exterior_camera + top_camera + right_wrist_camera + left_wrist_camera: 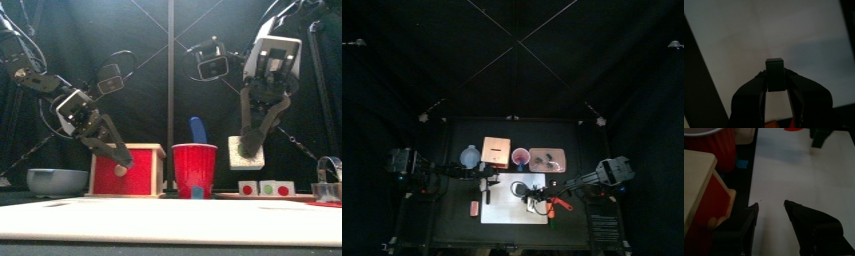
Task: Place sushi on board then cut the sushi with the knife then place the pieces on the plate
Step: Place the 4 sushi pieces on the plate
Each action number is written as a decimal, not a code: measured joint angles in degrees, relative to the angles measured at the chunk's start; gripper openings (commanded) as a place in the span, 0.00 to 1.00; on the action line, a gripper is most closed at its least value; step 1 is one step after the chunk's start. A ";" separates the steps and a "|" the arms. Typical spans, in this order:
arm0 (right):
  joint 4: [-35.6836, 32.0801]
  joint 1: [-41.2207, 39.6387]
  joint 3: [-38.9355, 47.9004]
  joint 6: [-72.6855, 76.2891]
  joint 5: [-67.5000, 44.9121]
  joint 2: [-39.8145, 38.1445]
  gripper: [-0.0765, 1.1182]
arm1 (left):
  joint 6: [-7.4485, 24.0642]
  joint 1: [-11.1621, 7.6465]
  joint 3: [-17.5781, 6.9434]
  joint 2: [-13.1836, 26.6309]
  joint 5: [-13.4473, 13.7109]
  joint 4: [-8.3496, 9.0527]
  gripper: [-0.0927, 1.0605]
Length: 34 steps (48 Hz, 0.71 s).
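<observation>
Nearest you lies the white board (171, 222), flat, smooth and matte, filling the front of the table. Your right gripper (775, 73) hangs above it, its jaws clamped on a sushi piece (775, 64). That piece is a small squared block, dark in the wrist view and showing a pale face in the front view, and it is held clear of the board's surface. Your left gripper (771, 204) hovers low over the board's left part, jaws parted with nothing between them, just beside the pale wooden box (144, 172) with its matte red drawer front. Right of the box stands the red plastic cup (194, 168), with the blue knife (199, 128) sticking upright out of it. Further right, below the held piece and behind the board, three more small blocks (261, 187) sit side by side, with white faces, two with a red centre and one with a green. That is about where the top view shows the flat pink tray (547, 158), though you cannot tell if they rest on it. The rounded blue-grey bowl (56, 181) sits at the far left.
</observation>
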 measured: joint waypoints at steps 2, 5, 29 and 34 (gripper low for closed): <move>-0.09 -1.85 1.49 -0.09 0.88 -2.02 0.57 | 0.00 0.09 0.00 0.00 0.00 0.00 0.80; -0.18 -4.92 3.60 -0.26 2.37 -4.83 0.57 | 0.00 0.09 0.00 0.00 0.09 0.00 0.80; -4.57 -25.22 15.38 -0.26 8.61 -19.86 0.57 | 0.18 0.00 -1.32 0.00 0.00 0.00 0.80; -5.45 -29.44 16.96 -0.44 9.23 -21.97 0.57 | 0.18 0.09 -1.32 0.00 0.09 0.00 0.80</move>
